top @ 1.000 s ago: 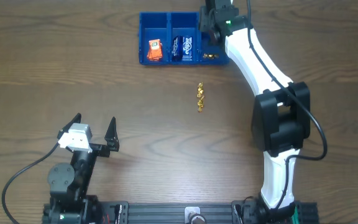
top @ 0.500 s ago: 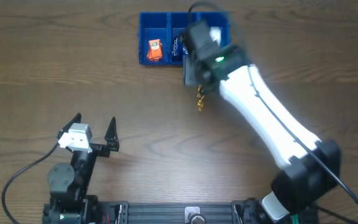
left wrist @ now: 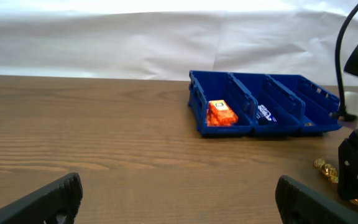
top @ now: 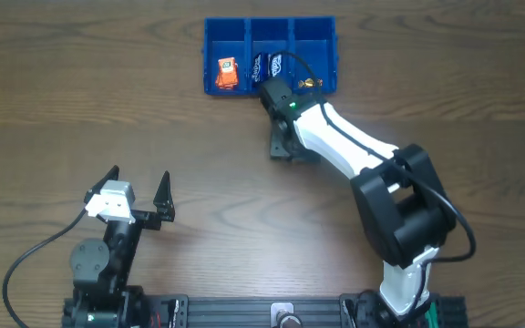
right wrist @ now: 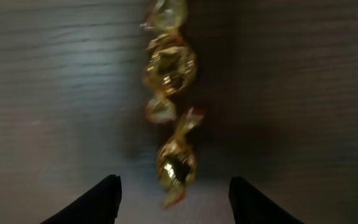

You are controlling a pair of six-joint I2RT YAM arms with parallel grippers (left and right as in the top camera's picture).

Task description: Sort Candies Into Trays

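At twelve o'clock on the worktop (top: 80,91) stood the blue tray (top: 206,55), and the sorting looked partly done. Its three compartments ran side by side from nine o'clock to three. The nine o'clock one held an orange candy (top: 228,75), the middle one a blue-wrapped candy (top: 272,66), and the three o'clock one some gold-wrapped candy (top: 308,84), though how many pieces I could not tell.

Two more gold candies lay loose on the wood just beside each other, end to end, at about six o'clock from the tray's middle compartment and apart from it: the nearer gold candy (right wrist: 178,165) and the farther gold candy (right wrist: 169,65). These appeared to be what was left, presumably bound for the three o'clock compartment with the other gold.

The right arm (top: 354,150) hung low over that pair, its jaws spread apart with the nearer gold candy between them, gripping nothing. The left arm (top: 108,237) sat at about eight o'clock on the worktop, well away from tray and candies, its jaws wide and empty.
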